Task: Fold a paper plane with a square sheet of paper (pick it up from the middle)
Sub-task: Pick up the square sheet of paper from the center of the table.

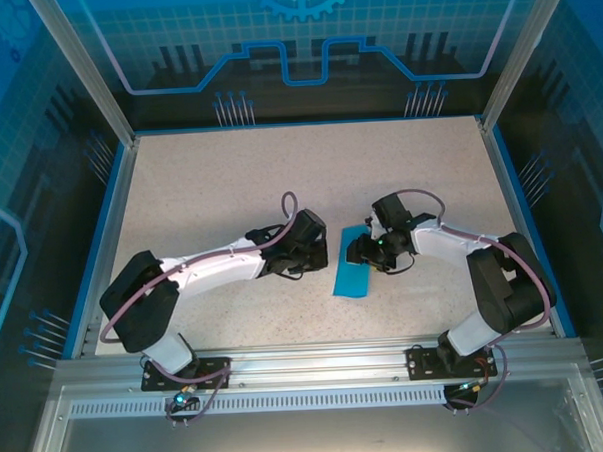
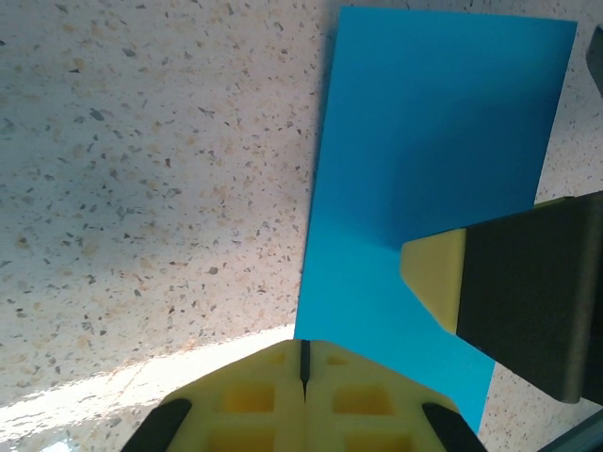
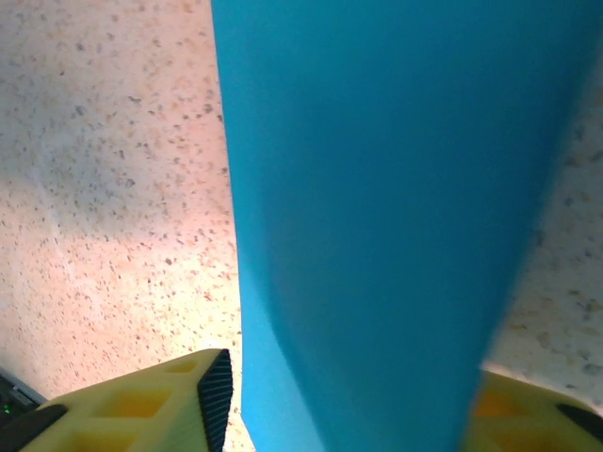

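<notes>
Sheet of paper: narrow blue strip on the table between the arms; judged an early fold. Left gripper: pressed together, at the strip's edge. Right gripper: jaws astride the strip, pinch uncertain; next needs a firm mid-strip grip.

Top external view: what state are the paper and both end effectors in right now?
Sheet of paper: a narrow rectangle lying on the table, no plane yet.
Left end effector: shut, tips at the paper's edge.
Right end effector: jaws apart, straddling the paper.
</notes>
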Robot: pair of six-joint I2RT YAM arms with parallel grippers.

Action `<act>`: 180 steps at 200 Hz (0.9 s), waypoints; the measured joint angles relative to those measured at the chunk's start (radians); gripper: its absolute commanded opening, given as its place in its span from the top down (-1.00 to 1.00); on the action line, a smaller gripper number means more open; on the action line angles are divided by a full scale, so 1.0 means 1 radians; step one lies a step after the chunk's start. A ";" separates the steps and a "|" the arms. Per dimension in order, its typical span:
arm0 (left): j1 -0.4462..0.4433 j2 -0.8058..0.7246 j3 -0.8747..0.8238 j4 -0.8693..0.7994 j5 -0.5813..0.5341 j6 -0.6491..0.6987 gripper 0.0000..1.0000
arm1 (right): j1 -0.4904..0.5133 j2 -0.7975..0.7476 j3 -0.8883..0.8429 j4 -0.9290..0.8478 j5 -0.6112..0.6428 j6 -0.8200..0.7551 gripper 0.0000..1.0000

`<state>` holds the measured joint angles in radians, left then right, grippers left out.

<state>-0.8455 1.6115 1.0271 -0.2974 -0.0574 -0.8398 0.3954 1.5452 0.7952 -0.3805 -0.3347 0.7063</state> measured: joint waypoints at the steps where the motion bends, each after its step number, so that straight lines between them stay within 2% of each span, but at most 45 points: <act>1: 0.000 0.000 0.000 0.000 0.000 0.000 0.88 | 0.000 0.000 0.000 0.000 0.000 0.000 0.12; 54: 0.012 -0.036 -0.028 -0.013 -0.011 0.000 0.87 | 0.002 0.000 0.012 0.007 -0.026 0.002 0.51; 66: 0.017 -0.045 -0.032 -0.013 -0.012 0.000 0.88 | 0.002 0.000 0.016 0.007 -0.037 0.003 0.72; 82: 0.023 -0.057 -0.035 -0.014 -0.018 0.000 0.88 | 0.002 -0.002 0.019 0.009 -0.053 0.001 0.76; 91: 0.026 -0.064 -0.037 -0.017 -0.019 0.000 0.87 | 0.002 -0.003 0.019 0.010 -0.066 0.002 0.87; 113: 0.036 -0.089 -0.048 -0.024 -0.028 0.000 0.87 | 0.004 -0.006 0.019 0.034 -0.107 0.011 0.85; 131: 0.047 -0.114 -0.060 -0.039 -0.035 -0.001 0.86 | 0.013 -0.008 0.028 0.069 -0.141 0.033 0.76; 180: 0.088 -0.199 -0.095 -0.062 -0.044 -0.001 0.83 | 0.100 0.048 0.090 0.222 -0.189 0.127 0.73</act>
<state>-0.7578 1.4124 0.9325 -0.3595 -0.1017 -0.8406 0.4953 1.5929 0.8848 -0.1589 -0.5240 0.8337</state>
